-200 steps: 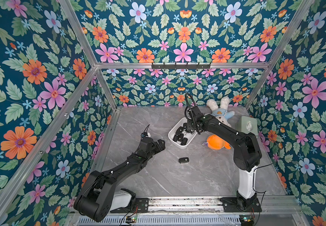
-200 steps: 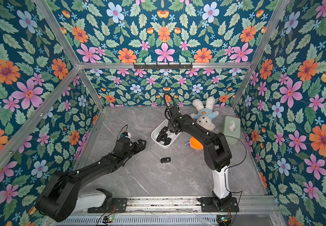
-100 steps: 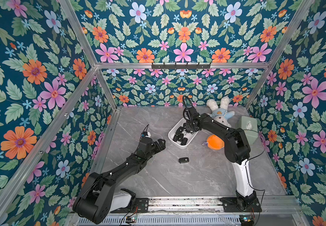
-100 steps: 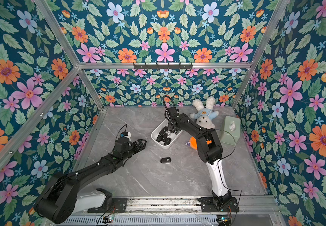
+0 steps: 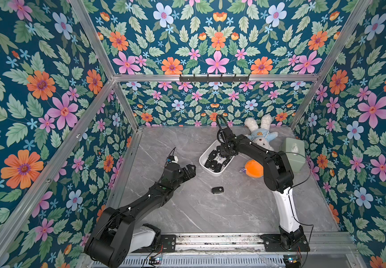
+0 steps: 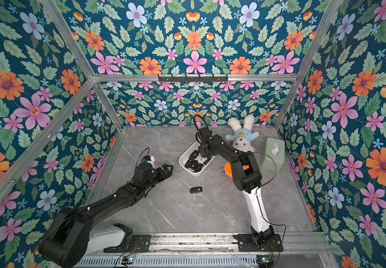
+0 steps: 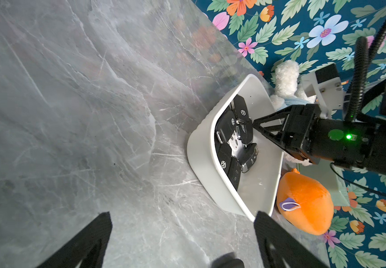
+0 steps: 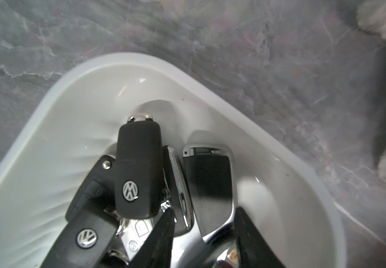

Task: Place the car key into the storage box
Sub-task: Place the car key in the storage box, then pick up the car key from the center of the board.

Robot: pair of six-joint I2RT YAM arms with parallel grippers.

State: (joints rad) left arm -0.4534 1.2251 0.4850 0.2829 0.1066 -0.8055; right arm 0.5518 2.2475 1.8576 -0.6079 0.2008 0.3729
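Note:
The white storage box (image 5: pixel 201 160) (image 6: pixel 181 160) (image 7: pixel 199 150) (image 8: pixel 48 139) sits mid-table and holds several black car keys (image 5: pixel 213 161) (image 7: pixel 228 130). My right gripper (image 5: pixel 222 157) (image 6: pixel 202 157) (image 7: pixel 253 121) (image 8: pixel 203 208) reaches down into it, its fingers a little apart. Between them a black key with a chrome edge (image 8: pixel 210 181) rests on the pile. Another car key (image 5: pixel 217 190) (image 6: pixel 196 190) lies alone on the table in front of the box. My left gripper (image 5: pixel 191 170) (image 6: pixel 167 169) (image 7: pixel 182 215) hovers wide open and empty to the left of the box.
An orange plush (image 5: pixel 253 168) (image 7: pixel 308 199) lies to the right of the box. A white rabbit plush (image 5: pixel 259 137) lies behind it, and a pale green tissue box (image 5: pixel 293 150) stands at the right wall. Floral walls enclose the grey marble table (image 5: pixel 187 215).
The right arm's elbow has swung in toward the left while its gripper stayed in the box, and the jaws have parted slightly. The left arm has barely moved.

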